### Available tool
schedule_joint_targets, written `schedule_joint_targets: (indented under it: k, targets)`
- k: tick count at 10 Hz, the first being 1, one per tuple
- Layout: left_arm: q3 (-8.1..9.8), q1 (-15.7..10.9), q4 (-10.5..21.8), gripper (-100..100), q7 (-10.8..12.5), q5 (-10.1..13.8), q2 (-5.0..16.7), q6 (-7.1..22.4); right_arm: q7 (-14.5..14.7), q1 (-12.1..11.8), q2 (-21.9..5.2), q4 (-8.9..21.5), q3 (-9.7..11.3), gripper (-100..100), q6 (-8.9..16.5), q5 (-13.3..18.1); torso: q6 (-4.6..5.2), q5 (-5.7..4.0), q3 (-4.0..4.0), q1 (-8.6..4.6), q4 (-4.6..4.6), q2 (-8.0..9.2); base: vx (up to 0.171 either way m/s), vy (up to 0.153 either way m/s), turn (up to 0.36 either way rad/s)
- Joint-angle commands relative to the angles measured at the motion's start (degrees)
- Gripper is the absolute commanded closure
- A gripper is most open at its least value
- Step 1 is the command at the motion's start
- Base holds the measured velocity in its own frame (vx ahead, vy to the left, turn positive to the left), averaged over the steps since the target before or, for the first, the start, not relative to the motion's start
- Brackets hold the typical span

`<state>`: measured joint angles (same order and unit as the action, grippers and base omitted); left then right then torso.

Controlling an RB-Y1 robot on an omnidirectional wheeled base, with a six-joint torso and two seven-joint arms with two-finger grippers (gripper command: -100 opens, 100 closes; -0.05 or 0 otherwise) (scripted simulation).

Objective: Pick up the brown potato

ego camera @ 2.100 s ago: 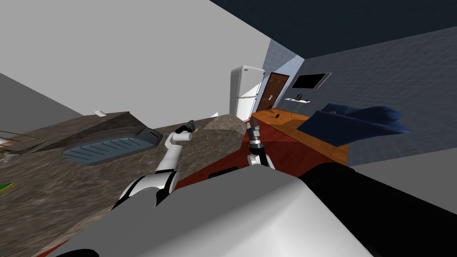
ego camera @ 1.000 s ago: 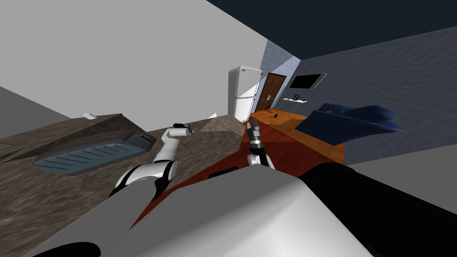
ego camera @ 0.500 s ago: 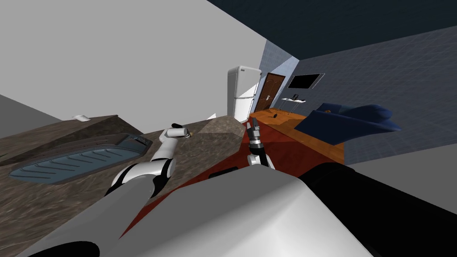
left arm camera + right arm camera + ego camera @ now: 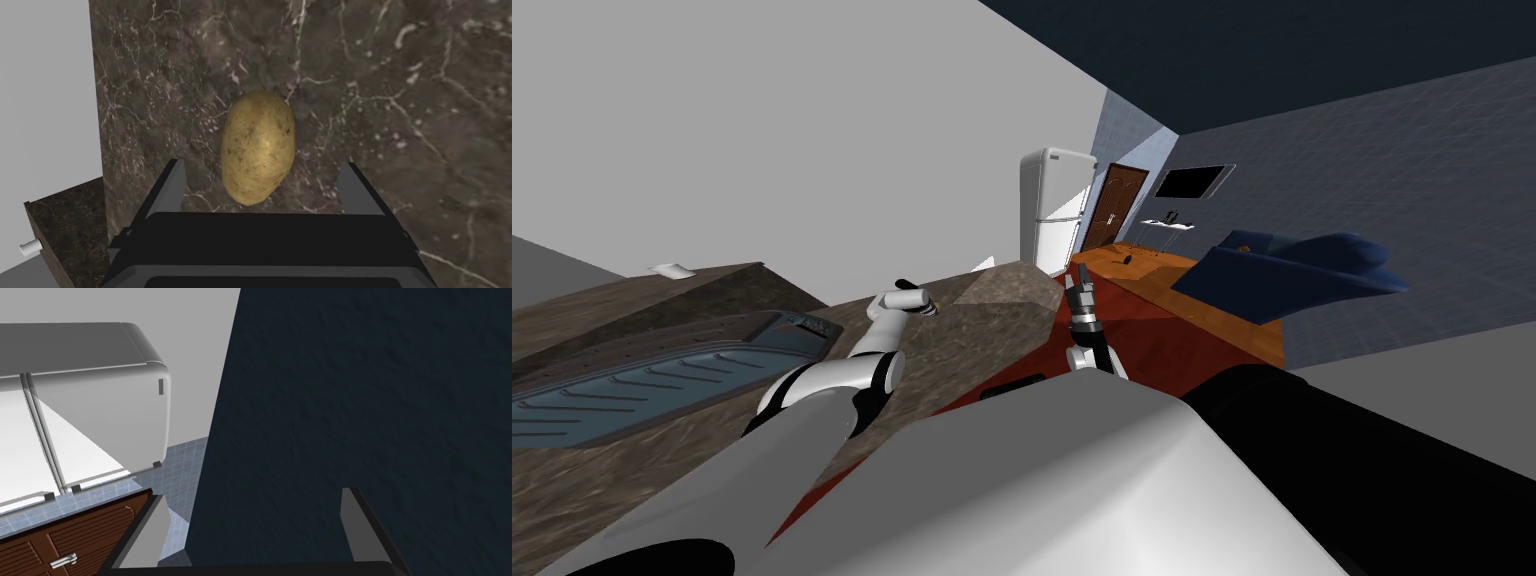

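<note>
The dark marble counter (image 4: 400,100) spreads beneath and ahead of the left gripper (image 4: 262,164), whose fingers stand wide apart. The right gripper (image 4: 252,494), raised off to the left one's right beyond the counter's edge, is spread wide too. The brown potato (image 4: 257,147) lies on the counter between the left gripper's fingers, lengthwise along them, with a gap to each and its near end close to the gripper's dark body.

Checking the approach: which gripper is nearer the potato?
Left. The left gripper is at the potato, open fingers either side, not touching. The right gripper stands apart, beyond the counter edge.
</note>
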<state>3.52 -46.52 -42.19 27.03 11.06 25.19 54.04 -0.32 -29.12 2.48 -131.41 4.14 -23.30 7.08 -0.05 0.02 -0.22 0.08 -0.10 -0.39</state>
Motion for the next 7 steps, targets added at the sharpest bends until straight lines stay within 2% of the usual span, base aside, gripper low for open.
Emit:
schedule_joint_targets:
  k: [1,2,3,4,5,6,7]
  targets:
    - [0.15,0.76,1.23,-100,1.57,-0.28,-0.36,1.59,0.00,0.00,0.00,0.00,0.00,0,0.00,0.00,0.00,0.00,0.00,0.00,0.00,0.00,0.196,0.053,-0.058]
    - [0.02,-0.01,1.53,-100,0.87,-0.27,-0.32,0.59,0.00,-0.01,-0.01,0.00,0.00,0,0.00,0.00,0.01,0.02,-0.15,0.12,-0.05,-0.27,0.100,0.033,-0.015]
    - [0.01,-0.02,1.72,0,1.11,-0.31,-0.37,0.70,0.00,0.00,0.00,0.00,0.00,0,0.00,0.00,-0.01,0.02,-0.06,0.07,-0.04,-0.06,0.015,0.005,0.002]
    - [-0.89,-0.98,2.86,-100,3.95,-1.90,-1.59,0.68,0.00,0.01,0.00,0.00,0.00,0,0.00,0.00,0.00,0.00,0.10,-0.01,0.03,0.20,-0.012,0.083,-0.101]
    - [-1.79,-1.94,4.03,-100,5.40,-3.49,-2.82,0.67,0.00,0.02,0.00,0.00,0.00,0,0.00,0.00,0.03,0.03,0.20,0.18,0.07,0.36,-0.048,0.183,-0.175]
    - [-1.79,-1.94,4.03,-100,6.91,-3.49,-2.82,0.67,0.00,0.02,-0.01,0.00,-0.01,0,0.00,0.00,0.02,0.10,0.28,0.51,0.11,0.51,-0.026,0.148,-0.075]
    - [-2.69,-2.90,5.20,-100,8.46,-5.08,-4.05,0.66,0.00,0.01,-0.01,0.00,-0.01,0,0.00,0.00,-0.03,0.11,0.28,0.48,0.11,0.49,-0.007,0.139,-0.083]
